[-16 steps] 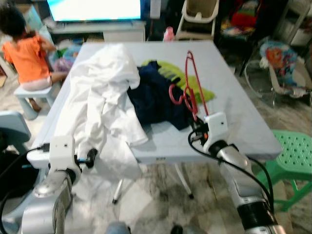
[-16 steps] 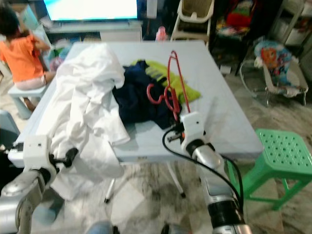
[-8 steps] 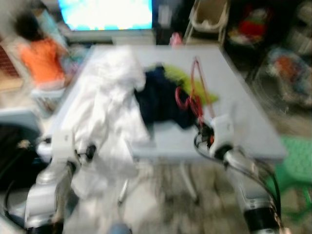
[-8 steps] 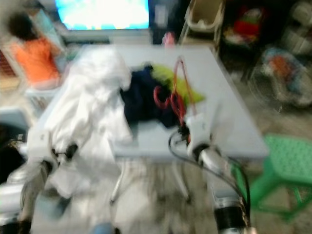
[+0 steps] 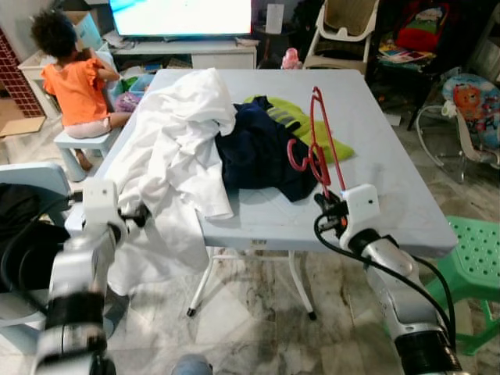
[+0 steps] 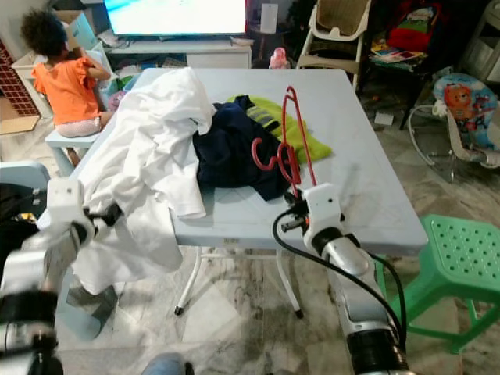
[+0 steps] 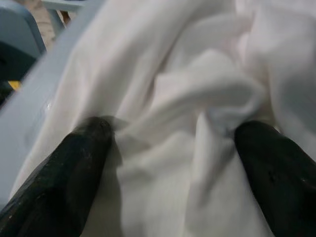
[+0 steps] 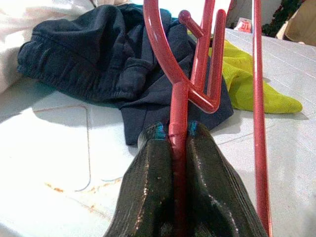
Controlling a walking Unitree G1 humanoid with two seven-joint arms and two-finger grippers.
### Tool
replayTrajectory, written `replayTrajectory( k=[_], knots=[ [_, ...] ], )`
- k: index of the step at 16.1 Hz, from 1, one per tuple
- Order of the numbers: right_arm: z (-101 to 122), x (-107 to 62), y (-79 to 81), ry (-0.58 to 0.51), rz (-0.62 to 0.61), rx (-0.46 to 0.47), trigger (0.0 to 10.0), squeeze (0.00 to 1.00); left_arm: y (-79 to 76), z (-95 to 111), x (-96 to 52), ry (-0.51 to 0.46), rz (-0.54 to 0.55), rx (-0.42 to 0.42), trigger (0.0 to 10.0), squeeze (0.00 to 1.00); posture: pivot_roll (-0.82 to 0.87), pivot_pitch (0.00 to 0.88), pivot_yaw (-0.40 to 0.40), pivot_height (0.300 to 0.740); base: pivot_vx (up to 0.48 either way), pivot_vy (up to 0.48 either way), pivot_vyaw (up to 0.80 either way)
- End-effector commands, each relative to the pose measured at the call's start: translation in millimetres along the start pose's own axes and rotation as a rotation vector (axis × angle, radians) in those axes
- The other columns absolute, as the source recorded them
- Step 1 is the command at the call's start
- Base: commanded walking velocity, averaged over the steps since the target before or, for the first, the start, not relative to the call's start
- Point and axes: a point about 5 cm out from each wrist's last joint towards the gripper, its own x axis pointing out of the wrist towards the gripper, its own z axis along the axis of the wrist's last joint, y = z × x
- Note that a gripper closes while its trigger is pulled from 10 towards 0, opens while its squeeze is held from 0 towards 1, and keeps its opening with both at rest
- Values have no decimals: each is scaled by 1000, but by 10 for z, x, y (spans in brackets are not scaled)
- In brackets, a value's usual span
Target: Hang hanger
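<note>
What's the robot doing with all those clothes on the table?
The robot stands at a grey table piled with clothes. Its right gripper is shut on a red hanger, holding it upright over the table's near edge. Its left gripper is open against a white shirt that hangs off the table's side. A dark blue garment and a yellow-green one lie beside it. A child sits farther back.

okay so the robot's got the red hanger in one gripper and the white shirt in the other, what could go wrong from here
The right gripper pinches the red hanger on one thin bar, so it may twist or slip. The left gripper stands open around folds of the white shirt, which lies beside the navy garment; pulling could drag the shirt off the table. A child sits nearby.
</note>
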Motion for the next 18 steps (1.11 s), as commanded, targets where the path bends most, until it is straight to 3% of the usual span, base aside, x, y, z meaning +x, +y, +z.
replayTrajectory(
  k=[1,5,7,8,9,12,18],
  knots=[
    [30,-32,-55,-1,-15,-2,10000,0,-3,84,64,-33,3,-13,10000,0,-5,0,4,740,0,0,0],
    [30,-64,-86,5,-27,-4,10000,0,-52,214,163,-68,-4,-41,10000,0,-16,0,1,740,0,0,0],
    [30,-86,-90,8,-31,-4,10000,0,-161,307,225,-91,-44,-51,10000,0,-30,1,-7,740,0,0,0],
    [34,-95,-90,9,-32,-2,10000,0,-224,337,257,-90,-65,-50,10000,0,-46,3,-11,740,0,0,0],
    [62,-112,-59,11,-21,-9,10000,0,-448,391,313,-76,-143,-38,10000,0,-65,7,-13,740,0,0,0],
    [85,-124,-56,8,-18,-13,10000,0,-523,409,324,-66,-151,-25,10000,0,-93,8,-13,740,0,0,0],
    [174,-259,-227,11,-70,-52,10000,0,-942,681,305,-110,-236,-66,10000,0,-201,18,3,740,0,0,0]
  ],
)
